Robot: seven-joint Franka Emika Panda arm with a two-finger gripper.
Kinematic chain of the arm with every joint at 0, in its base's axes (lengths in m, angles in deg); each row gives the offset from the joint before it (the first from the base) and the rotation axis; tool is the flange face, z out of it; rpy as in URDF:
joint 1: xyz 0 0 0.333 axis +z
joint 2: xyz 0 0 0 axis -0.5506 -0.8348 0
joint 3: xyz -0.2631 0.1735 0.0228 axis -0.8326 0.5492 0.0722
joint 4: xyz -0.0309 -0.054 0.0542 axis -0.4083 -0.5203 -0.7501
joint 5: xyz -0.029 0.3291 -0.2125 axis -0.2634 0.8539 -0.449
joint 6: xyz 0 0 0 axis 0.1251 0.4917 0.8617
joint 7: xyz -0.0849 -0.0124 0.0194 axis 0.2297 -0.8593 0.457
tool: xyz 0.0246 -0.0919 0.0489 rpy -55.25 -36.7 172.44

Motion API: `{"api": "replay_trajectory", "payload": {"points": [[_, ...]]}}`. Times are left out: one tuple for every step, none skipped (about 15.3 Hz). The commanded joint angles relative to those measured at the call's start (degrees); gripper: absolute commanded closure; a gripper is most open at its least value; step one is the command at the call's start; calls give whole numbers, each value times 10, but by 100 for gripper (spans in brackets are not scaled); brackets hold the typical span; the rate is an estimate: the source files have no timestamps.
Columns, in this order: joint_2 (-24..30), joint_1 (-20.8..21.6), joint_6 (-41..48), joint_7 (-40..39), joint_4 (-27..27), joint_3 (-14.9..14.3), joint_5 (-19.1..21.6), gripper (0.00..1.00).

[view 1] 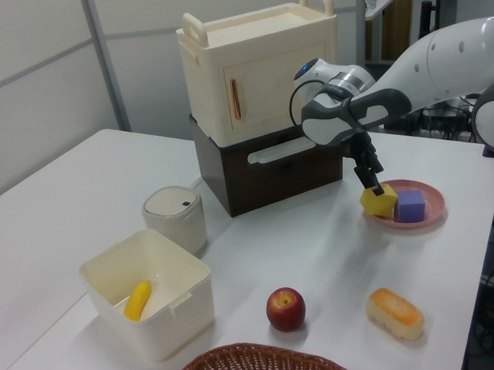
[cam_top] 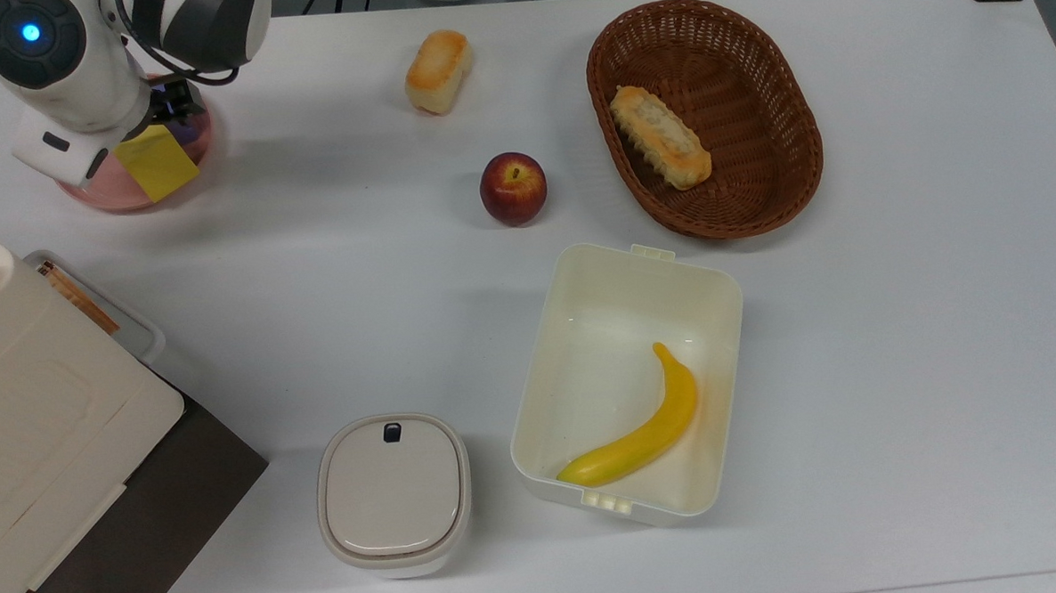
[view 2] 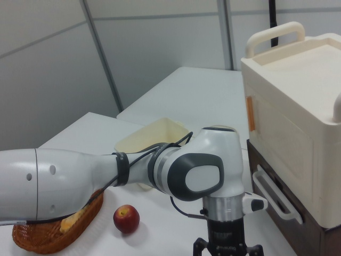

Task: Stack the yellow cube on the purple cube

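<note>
The gripper (view 1: 371,182) is open above the tilted yellow cube (view 1: 379,200) on the pink plate (view 1: 425,214), just beside the purple cube (view 1: 410,205) resting on it

No readable text, labels, brands or numbers anywhere I can see. There is faint lettering on my wrist (view 2: 229,249) in the right view, too small to make out.

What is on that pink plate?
On the pink plate sits a purple cube. A yellow cube rests beside it. The arm covers part of the plate from above.
</note>
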Motion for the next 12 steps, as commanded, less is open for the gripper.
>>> {"api": "replay_trajectory", "payload": {"points": [[-5,0,2,-14,-6,1,3,0],[-10,0,2,-14,-6,1,3,0],[-12,0,2,-14,-6,1,3,0],[-15,0,-4,-14,-6,1,4,0],[-16,0,-10,-14,-6,1,7,0],[-17,0,-17,-14,-7,1,9,0],[-24,0,-20,-14,-6,1,10,0],[-24,1,-23,-14,-5,1,10,0],[-24,1,-26,-15,-5,1,11,0],[-24,1,-29,-15,-5,1,11,0],[-25,1,-31,-16,-6,1,11,0],[-28,2,-31,-15,-6,1,11,0]]}}
